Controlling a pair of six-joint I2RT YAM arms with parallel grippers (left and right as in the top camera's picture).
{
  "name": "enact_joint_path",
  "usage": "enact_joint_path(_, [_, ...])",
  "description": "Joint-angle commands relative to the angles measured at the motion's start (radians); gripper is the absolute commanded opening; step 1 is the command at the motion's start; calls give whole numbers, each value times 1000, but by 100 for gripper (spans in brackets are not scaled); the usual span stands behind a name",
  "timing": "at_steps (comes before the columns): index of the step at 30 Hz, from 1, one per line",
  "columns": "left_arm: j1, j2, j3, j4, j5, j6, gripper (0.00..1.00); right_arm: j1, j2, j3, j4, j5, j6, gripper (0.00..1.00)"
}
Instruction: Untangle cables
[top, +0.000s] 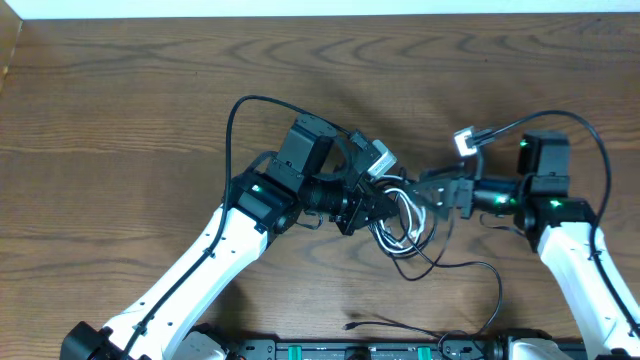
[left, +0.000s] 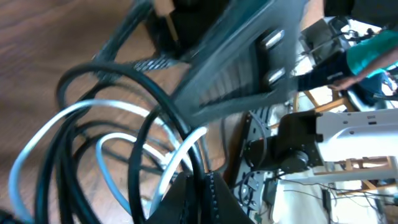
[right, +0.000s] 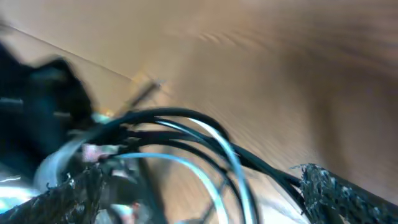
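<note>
Left gripper (top: 368, 207) sits at the middle of the surface (top: 130, 110), pointing right into the left side of the cables (top: 400, 222). In its wrist view the two fingers (left: 186, 202) meet at the bottom edge with only a thin seam between them, and a white cable (left: 183, 152) and a black cable (left: 134, 168) run down into that pinch, so it looks clenched on the cables. The view is blurred, and I cannot tell how many strands are caught. Loops of white and black cable fan out to the left of the pinch, above the wood. The right gripper (top: 432, 192) points left from the other side, with its tips at the right edge of the same tangle, near the left gripper. In its wrist view the mesh-textured fingers (right: 339, 190) stand wide apart at the bottom corners, so it is released. A bundle of black and white strands arches across the gap between them, and one black strand reaches the right-hand finger. Blur hides whether they actually touch. From overhead, the tangle lies between the two grippers and just near of them. White loops are bunched in its middle. Thin black strands trail away to the near right, curving along the surface toward the near edge.
</note>
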Motion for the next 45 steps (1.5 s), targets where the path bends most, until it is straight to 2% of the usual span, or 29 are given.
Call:
enact_joint_path(1, [0,5,4,8,86,24,7,69,2,6,-50,283,-50,99])
enact_joint_path(5, [0,5,4,8,130,24,7,129,9,6,-60,402,-50,99])
enact_joint_path(13, [0,5,4,8,145,-18,7,216,76,6,-19,470,-44,99])
enact_joint_path(22, [1,5,4,10,145,-74,8,242,226,6,26,499,-37,98])
enact_joint_path(28, [1,5,4,67,145,-182,7,241,327,6,45,674,78,99])
enact_joint_path(30, [1,5,4,114,145,-280,7,241,349,6,45,729,109,98])
enact_joint_path(34, [3,5,4,285,145,-630,8,241,376,6,44,821,145,99])
enact_joint_path(39, [28,5,4,595,145,-1094,8,241,379,6,34,908,147,99])
enact_joint_path(42, [52,5,4,780,145,-1327,7,241,379,6,24,940,146,99])
enact_joint_path(45, [85,5,4,970,145,-1506,7,241,379,6,23,942,147,99])
